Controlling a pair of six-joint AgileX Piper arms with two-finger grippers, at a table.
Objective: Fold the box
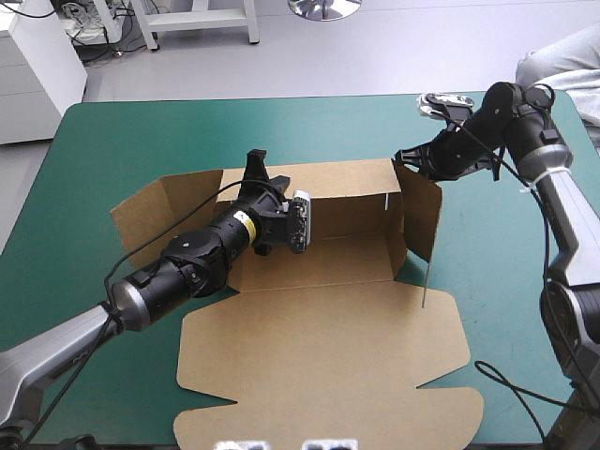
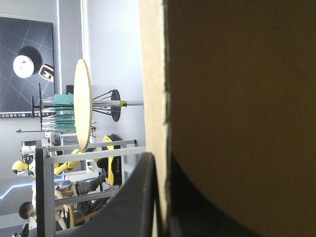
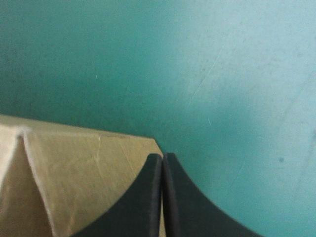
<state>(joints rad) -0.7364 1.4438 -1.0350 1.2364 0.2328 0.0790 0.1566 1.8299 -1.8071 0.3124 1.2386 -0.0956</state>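
Box sits mid-table on the teal-green cover, half set up: far wall raised, right wall upright, left flap leaning outward, and the lid flat toward the near edge. Left gripper reaches over the tray floor from the left to the top edge of the far wall. In the left wrist view the board runs edge-on between the black fingers, so the left gripper is clamped on the box wall. Right gripper comes in from the right and sits at the top far corner of the right wall. In the right wrist view its tips are pressed together in one arch. The board corner lies just beside and behind one finger, with bare cover on the other side. No sheet shows between these fingers. Can't tell if the tips touch the board.
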